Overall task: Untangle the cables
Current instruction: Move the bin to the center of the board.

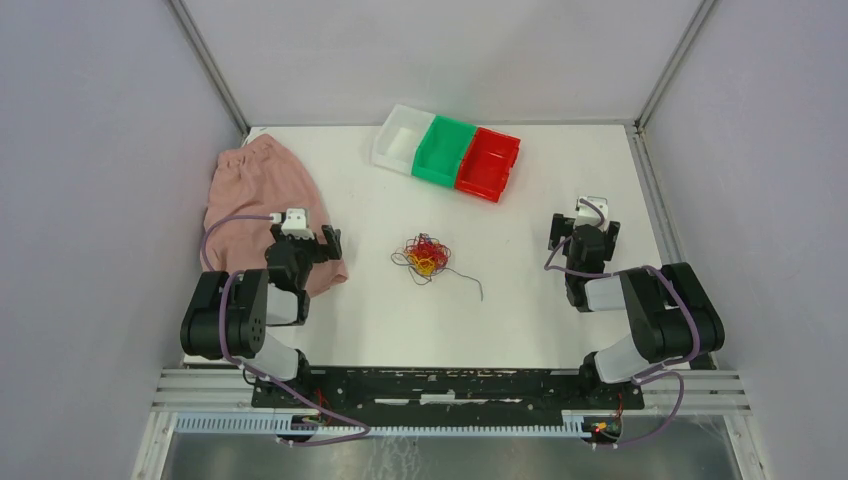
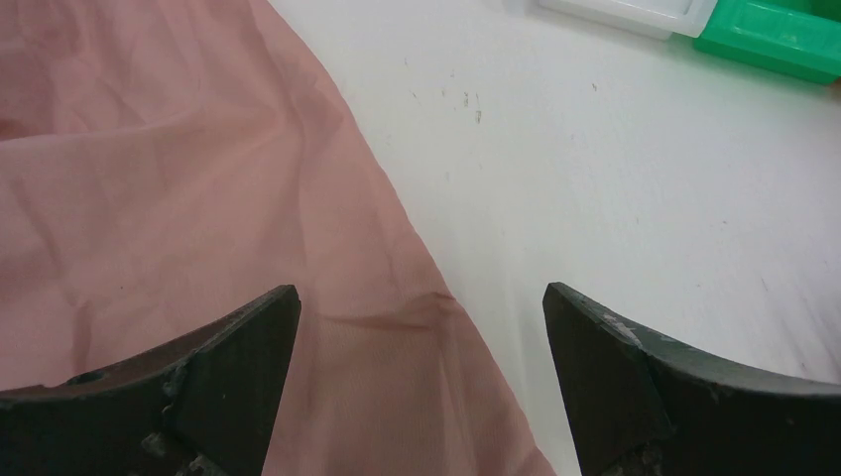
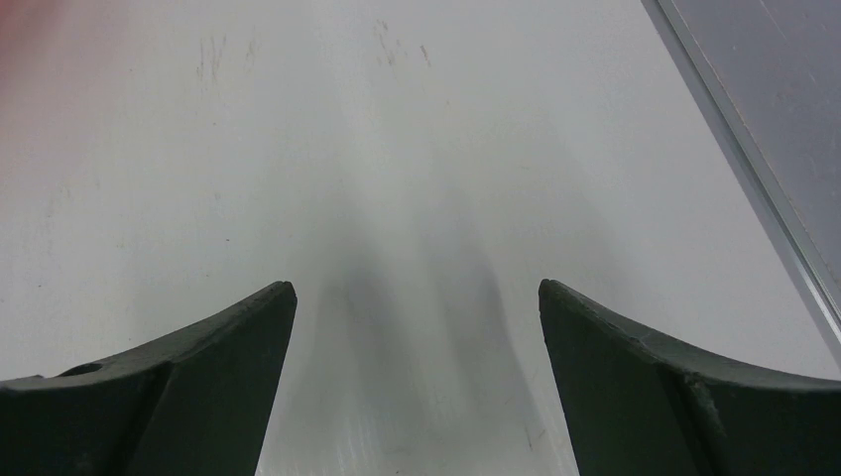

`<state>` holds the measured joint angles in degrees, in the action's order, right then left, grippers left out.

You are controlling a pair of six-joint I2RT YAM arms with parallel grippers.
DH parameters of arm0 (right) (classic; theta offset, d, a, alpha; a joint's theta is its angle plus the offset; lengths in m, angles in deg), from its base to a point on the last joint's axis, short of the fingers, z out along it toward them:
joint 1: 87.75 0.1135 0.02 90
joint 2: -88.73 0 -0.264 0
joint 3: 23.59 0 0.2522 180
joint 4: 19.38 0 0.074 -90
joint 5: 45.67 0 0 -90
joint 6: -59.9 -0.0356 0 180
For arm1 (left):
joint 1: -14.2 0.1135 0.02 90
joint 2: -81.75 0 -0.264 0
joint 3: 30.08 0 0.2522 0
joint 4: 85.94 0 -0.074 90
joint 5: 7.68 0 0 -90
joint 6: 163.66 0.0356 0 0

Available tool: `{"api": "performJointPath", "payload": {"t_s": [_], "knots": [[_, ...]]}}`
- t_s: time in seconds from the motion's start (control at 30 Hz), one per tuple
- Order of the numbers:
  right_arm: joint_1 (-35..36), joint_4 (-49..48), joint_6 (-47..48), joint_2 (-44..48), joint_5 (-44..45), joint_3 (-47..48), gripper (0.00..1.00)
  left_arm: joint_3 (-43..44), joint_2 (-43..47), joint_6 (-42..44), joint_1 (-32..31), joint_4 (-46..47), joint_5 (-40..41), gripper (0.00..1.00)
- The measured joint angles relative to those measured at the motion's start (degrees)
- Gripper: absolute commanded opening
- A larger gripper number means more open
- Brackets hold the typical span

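White flat surface (image 1: 520, 300) carries everything. Largest item on it: crumpled pink fabric cloth (image 1: 255, 190) at the far left. Next, a row of three open plastic bins at the far edge: white (image 1: 405, 140), green (image 1: 445, 152), red (image 1: 488, 163), touching side by side. Centre of the surface: the cables (image 1: 427, 257), fine red, yellow-orange and dark wires in one tight curly clump, with a single dark strand trailing toward the right. No wire lies apart from the clump and none shows in a bin, so I judge the untangling not begun and all of it left to do. Left claw (image 2: 421, 297): spread wide, holding nothing, hovering over the cloth's edge, well apart from the clump. Right claw (image 3: 417, 293): spread wide, empty, over bare surface near the right rail.
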<state>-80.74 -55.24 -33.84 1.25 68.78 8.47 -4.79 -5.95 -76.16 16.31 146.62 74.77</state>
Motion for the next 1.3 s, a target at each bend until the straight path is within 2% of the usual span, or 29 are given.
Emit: {"api": "performJointPath", "payload": {"t_s": [0.6,0.67,0.73,0.83,1.0,1.17,1.3], "knots": [[-0.1,0.3,-0.3,0.2,0.2,0.0,1.00,0.0,0.0,0.0,0.0,0.0,0.0,0.99],[-0.3,1.8,-0.5,1.4,0.3,0.1,1.00,0.0,0.1,0.0,0.0,-0.2,0.0,0.99],[-0.3,7.4,-1.4,5.0,2.1,1.3,0.99,0.6,0.9,0.0,0.0,-2.0,-0.1,0.99],[-0.3,18.0,-4.2,12.9,5.6,6.2,0.99,5.1,3.6,0.2,0.1,-10.9,-0.8,0.99],[-0.4,32.4,-11.5,23.9,8.3,17.0,0.99,20.5,6.5,1.8,0.4,-31.0,-3.5,0.99],[-0.4,48.4,-20.9,21.2,10.9,32.0,1.00,34.0,6.8,4.5,1.0,-51.0,-6.1,0.99],[-0.6,56.5,-24.8,16.1,6.2,39.3,0.99,43.3,6.7,5.6,1.7,-65.7,-7.6,0.99]]}}
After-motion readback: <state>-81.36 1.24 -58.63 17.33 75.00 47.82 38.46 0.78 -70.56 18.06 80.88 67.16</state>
